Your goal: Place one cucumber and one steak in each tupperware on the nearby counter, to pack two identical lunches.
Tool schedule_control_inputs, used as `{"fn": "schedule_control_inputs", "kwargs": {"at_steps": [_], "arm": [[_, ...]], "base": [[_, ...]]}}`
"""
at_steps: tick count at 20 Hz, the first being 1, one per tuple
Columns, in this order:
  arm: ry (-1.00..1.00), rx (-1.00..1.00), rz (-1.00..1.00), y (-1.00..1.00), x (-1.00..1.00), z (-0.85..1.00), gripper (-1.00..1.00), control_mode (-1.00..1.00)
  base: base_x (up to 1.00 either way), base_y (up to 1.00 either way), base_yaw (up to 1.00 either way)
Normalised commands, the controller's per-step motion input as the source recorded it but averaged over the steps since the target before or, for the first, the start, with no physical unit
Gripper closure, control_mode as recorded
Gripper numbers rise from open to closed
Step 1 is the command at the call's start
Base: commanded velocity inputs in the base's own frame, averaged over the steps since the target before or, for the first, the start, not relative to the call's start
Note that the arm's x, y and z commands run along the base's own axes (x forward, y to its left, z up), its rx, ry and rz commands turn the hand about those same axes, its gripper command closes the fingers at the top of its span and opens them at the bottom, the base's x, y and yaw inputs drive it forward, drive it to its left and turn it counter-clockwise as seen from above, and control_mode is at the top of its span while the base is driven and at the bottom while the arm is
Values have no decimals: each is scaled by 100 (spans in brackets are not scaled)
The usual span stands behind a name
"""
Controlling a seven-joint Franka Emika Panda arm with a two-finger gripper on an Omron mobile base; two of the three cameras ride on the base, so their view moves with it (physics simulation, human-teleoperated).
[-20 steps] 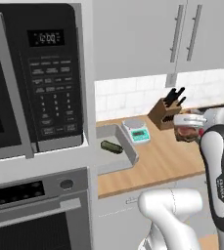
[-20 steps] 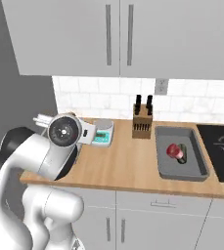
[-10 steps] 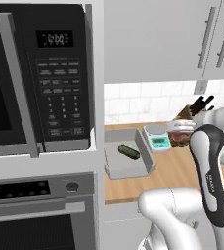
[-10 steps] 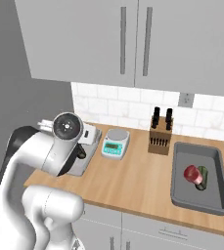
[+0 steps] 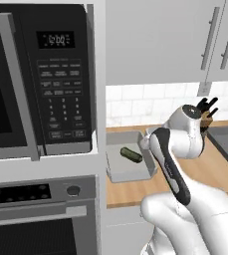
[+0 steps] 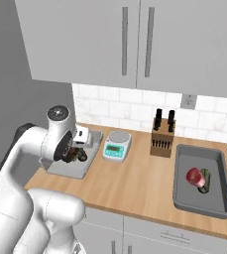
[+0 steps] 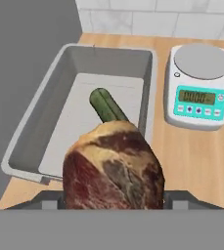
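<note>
A brown-red steak is held in my gripper, whose jaws are shut on it and mostly hidden behind it. It hangs over the near end of the left tupperware, a grey box on the wooden counter. One green cucumber lies inside that box, also visible from the left base. The right tupperware holds a second steak and a cucumber side by side.
A white scale with a green display stands just right of the left box. A knife block sits by the tiled back wall. The microwave and oven column bounds the counter's left end. Wall cabinets hang overhead.
The base has driven left, so both base views shifted. The arm has carried the steak from beside the scale to above the left tupperware.
</note>
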Motion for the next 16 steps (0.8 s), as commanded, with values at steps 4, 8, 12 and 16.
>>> {"fn": "schedule_control_inputs", "kwargs": {"at_steps": [4,8,12,16], "arm": [[25,0,9,0,87,-56,100,-100],[19,-1,4,3,72,-53,100,-100],[4,-3,0,13,37,-28,100,-100],[-2,0,0,23,13,-19,100,-100]], "base": [[0,0,0],[0,0,0],[0,0,0],[0,0,0]]}}
